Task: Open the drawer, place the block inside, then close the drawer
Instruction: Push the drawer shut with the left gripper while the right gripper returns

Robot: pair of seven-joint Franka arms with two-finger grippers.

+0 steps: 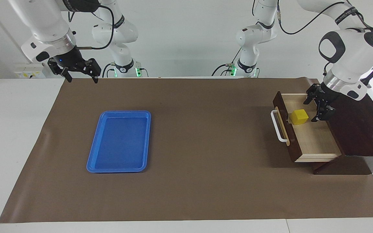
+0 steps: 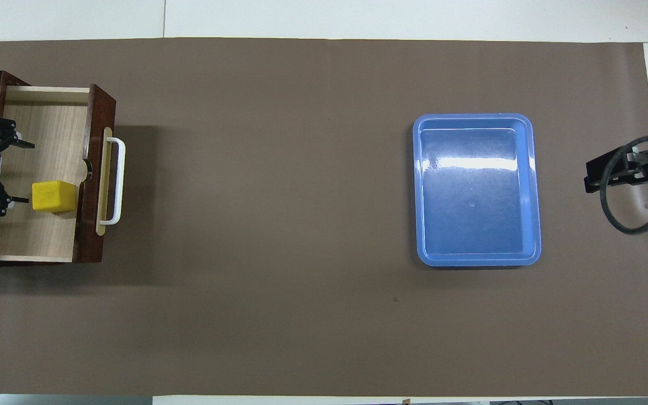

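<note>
The block [image 1: 299, 116] sits in the open drawer [image 1: 314, 142]; the left claw [image 1: 317, 105] gapes beside it and is clear of it. The right claw [image 1: 78, 72] waits open.

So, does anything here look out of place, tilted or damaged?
Nothing stands out. The block sits flat in the open drawer, close to its front panel. The left gripper hangs over the drawer with jaws open, apart from the block. The blue tray lies flat and holds nothing.
</note>
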